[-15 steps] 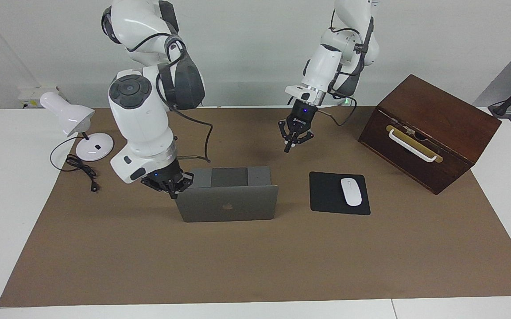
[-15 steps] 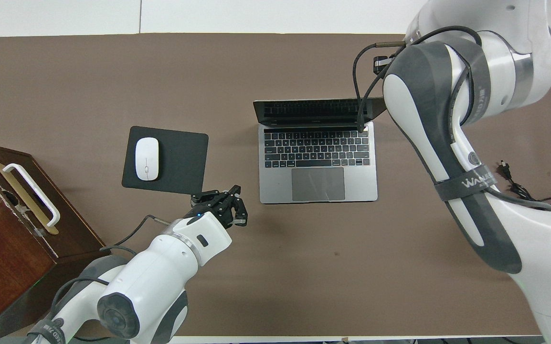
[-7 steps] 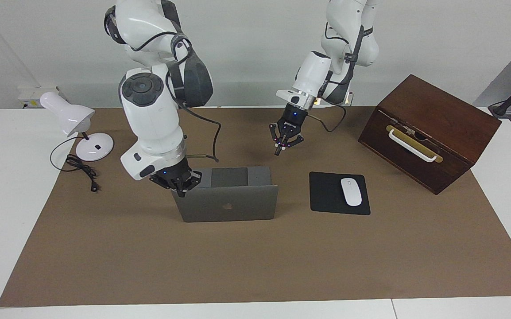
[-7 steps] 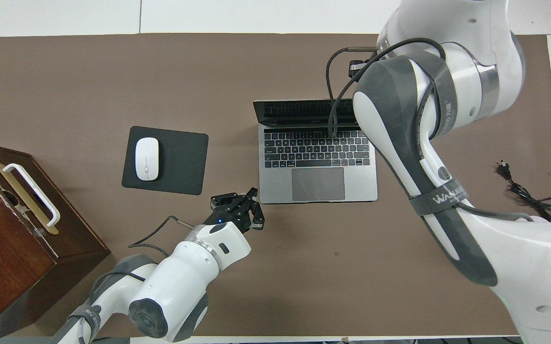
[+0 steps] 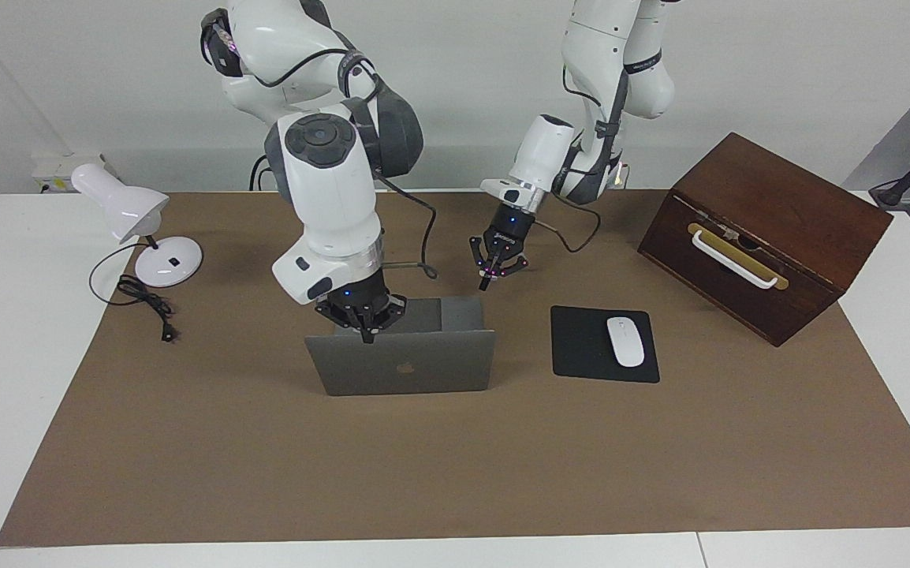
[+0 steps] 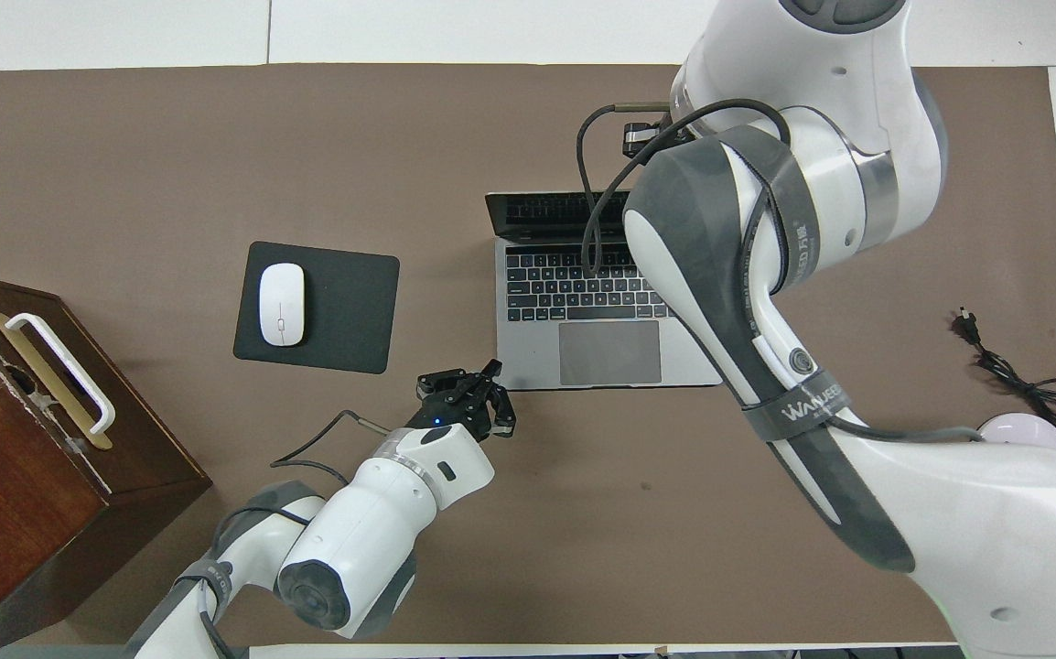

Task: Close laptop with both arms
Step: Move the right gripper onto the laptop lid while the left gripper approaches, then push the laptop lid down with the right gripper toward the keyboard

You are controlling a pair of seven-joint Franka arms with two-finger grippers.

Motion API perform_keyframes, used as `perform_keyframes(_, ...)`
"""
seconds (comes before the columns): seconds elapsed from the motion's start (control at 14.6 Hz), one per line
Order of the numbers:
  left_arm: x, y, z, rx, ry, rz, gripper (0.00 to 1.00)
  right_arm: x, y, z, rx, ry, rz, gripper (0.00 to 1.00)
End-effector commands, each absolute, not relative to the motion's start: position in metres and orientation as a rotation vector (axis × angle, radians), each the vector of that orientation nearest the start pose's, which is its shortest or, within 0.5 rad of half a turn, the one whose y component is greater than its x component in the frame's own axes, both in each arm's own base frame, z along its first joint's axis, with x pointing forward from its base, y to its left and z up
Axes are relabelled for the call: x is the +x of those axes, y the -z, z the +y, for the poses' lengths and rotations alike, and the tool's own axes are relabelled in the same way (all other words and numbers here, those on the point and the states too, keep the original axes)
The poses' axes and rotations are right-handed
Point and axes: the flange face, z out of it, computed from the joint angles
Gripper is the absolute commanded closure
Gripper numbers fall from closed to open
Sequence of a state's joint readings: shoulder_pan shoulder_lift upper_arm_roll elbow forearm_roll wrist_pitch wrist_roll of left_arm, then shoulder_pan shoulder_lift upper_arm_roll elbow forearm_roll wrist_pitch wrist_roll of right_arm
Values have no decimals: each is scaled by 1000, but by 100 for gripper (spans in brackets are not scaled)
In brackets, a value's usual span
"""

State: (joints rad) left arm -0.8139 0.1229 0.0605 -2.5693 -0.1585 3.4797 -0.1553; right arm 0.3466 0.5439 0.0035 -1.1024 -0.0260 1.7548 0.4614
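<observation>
Laptop (image 5: 408,361) sits mid-table on the brown mat (image 5: 455,465), lid up roughly upright, apple logo facing away from the robots, keyboard (image 6: 583,286) toward them.

Right gripper (image 5: 366,331) is at the lid's top edge, near the corner toward the right arm's end of the table. Fingertips look right at the edge; they're shut, can't tell if they're pinching it. In the overhead view the right arm covers that corner.

Left gripper (image 5: 491,277) hangs above the mat just off the laptop base's corner nearest the robots, on the left arm's side, clear of it. Fingers shut, holding nothing.

Mouse pad (image 5: 581,355) with white mouse (image 5: 625,341) sits beside the laptop toward the left arm's end, wooden box (image 5: 770,229) past that. Lamp (image 5: 128,213) at the right arm's end.
</observation>
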Motion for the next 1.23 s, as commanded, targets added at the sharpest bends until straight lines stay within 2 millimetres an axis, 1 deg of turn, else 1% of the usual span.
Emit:
perform_keyframes(0.0,390,-306,-337,-3170,1243,701,100,678,-521,237,-3117,225,185,100)
perform_keyframes(0.21,401,-299,-346,-3166,1243,699,100,682,-518,234,-3142,252,171,100)
perform_keyframes(0.34,406,-286,-349,-3153,1219,734,100,688,-517,235,-3124,312,159,100)
perform_keyframes(0.41,412,-280,-343,-3142,1208,738,100,689,-513,237,-3134,317,148,100)
perform_keyframes(0.55,413,-274,-341,-3140,1191,740,100,690,-509,243,-3128,332,136,100)
perform_keyframes(0.68,413,-271,-341,-3140,1182,743,100,693,-508,243,-3120,348,137,100)
perform_keyframes(0.82,412,-266,-342,-3140,1169,749,100,695,-508,238,-3105,352,150,100)
perform_keyframes(0.96,411,-263,-342,-3139,1160,752,100,695,-506,239,-3096,332,123,100)
perform_keyframes(1.16,410,-266,-348,-3141,1175,759,100,690,-495,239,-3089,242,129,100)
